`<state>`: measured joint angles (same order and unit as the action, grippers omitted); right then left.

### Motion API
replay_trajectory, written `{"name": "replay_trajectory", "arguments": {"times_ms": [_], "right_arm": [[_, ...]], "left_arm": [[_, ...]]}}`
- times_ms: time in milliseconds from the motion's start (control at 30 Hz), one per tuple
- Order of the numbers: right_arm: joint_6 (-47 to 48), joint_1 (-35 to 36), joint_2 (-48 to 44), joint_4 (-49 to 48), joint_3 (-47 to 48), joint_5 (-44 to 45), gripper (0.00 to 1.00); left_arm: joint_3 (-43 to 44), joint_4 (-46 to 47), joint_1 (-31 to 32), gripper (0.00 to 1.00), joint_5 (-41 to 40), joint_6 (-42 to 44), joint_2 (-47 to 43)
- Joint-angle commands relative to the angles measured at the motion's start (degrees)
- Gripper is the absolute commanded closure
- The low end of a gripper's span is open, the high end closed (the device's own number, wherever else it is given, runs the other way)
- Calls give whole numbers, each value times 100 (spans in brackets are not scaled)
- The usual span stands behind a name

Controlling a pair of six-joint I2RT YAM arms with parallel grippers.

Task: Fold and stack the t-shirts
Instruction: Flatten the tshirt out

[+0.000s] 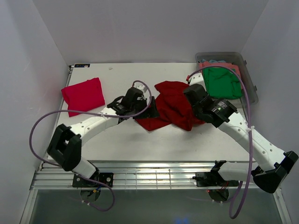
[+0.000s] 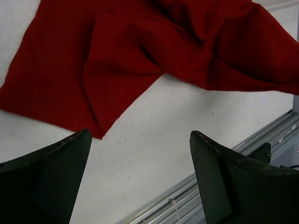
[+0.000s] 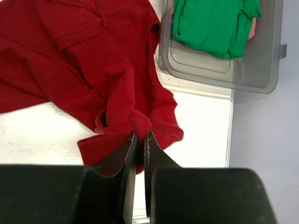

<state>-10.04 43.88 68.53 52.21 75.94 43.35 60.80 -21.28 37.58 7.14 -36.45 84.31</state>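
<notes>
Your right claw (image 3: 139, 139) is pinched closed on a ridge of the dark red shirt (image 3: 84, 60), which lies crumpled in the middle of the counter (image 1: 140, 144). Your left claw (image 2: 140, 135) hangs wide and empty beside a corner of it. The cloth looks light and limp, so take it by the corners or hems. No writing is readable. A folded pinkish-red shirt (image 1: 84, 95) lies far left, and a green shirt (image 1: 222, 81) sits in the tub (image 1: 251, 88).

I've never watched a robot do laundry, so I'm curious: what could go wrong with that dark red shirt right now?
The right claw pinches only a small tuck at the edge of the dark red shirt; it might slip free when pulled. The left claw is open and holds nothing, so a one-sided lift could bunch the crumpled cloth further.
</notes>
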Motion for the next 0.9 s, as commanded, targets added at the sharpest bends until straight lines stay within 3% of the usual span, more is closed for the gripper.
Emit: {"name": "replay_trajectory", "arguments": {"times_ms": [0, 233, 733, 867], "right_arm": [[-252, -2, -156, -211, 8, -11, 92], [-358, -11, -402, -404, -229, -310, 92], [-481, -2, -604, -343, -536, -336, 92], [-525, -11, -666, -316, -624, -319, 92]], "left_arm": [[607, 396, 179, 3, -817, 146, 532], [1302, 641, 197, 4, -1723, 901, 1657], [1875, 941, 197, 5, -1514, 1140, 2669], [1796, 959, 197, 13, -1408, 1026, 2669]]}}
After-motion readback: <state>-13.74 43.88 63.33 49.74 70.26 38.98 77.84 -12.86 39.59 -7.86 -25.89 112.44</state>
